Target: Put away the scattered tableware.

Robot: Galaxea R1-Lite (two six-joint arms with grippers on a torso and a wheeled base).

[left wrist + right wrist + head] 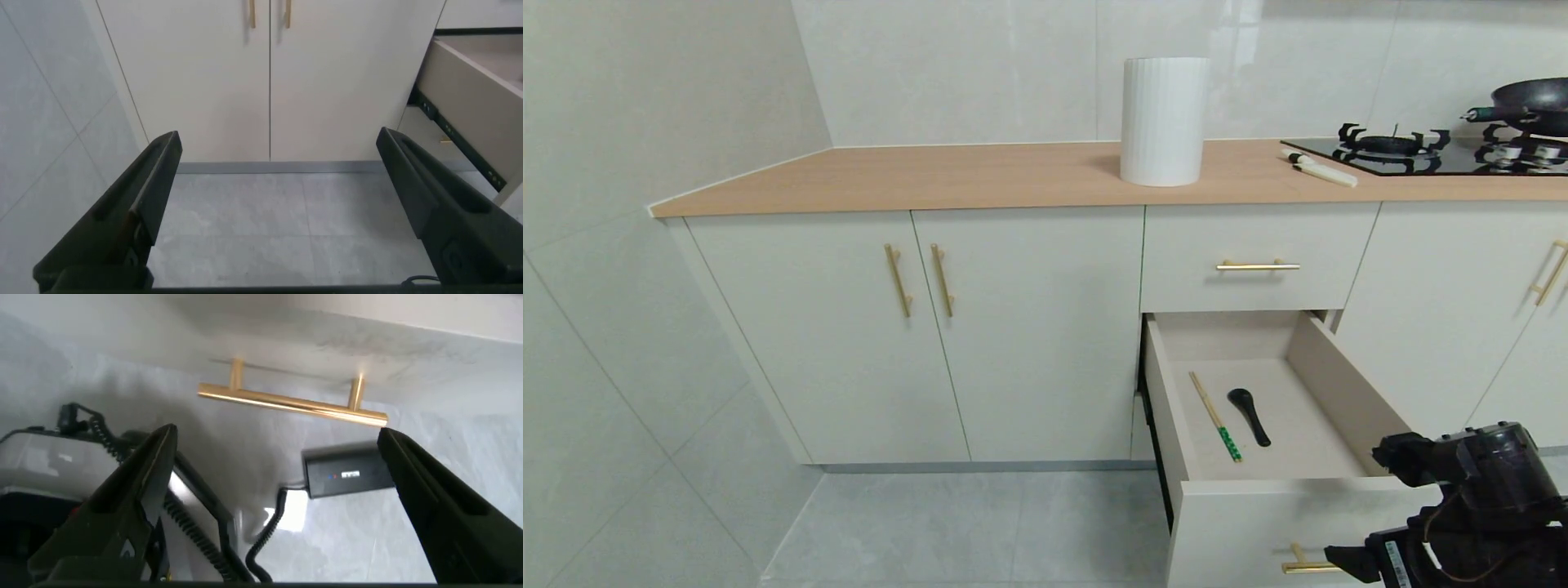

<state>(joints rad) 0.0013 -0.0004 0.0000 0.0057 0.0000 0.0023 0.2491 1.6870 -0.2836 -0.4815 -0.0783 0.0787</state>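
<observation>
Though pale utensils (pixel 1321 170) lie on the counter (pixel 972 175) beside the hob (pixel 1421 155), the open drawer (pixel 1339 392) is to be pushed shut next. Chopsticks (pixel 1215 416) and a black spoon (pixel 1250 415) are held in it, apart. The right tool (pixel 276 437) is spread wide and empty before the drawer handle (pixel 292 400), and the left tool (pixel 278 137) likewise over the floor (pixel 261 229). What the white canister (pixel 1163 121) holds cannot be seen.

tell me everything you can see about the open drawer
The drawer is pulled far out, right below a shut drawer under the counter. Its front is a plain cream panel with a horizontal gold bar handle on two posts; the inner walls and floor look matte beige. On the floor lie chopsticks with green ends and a black spoon, side by side, not touching. The open right gripper sits before the handle, not closed on it.
</observation>
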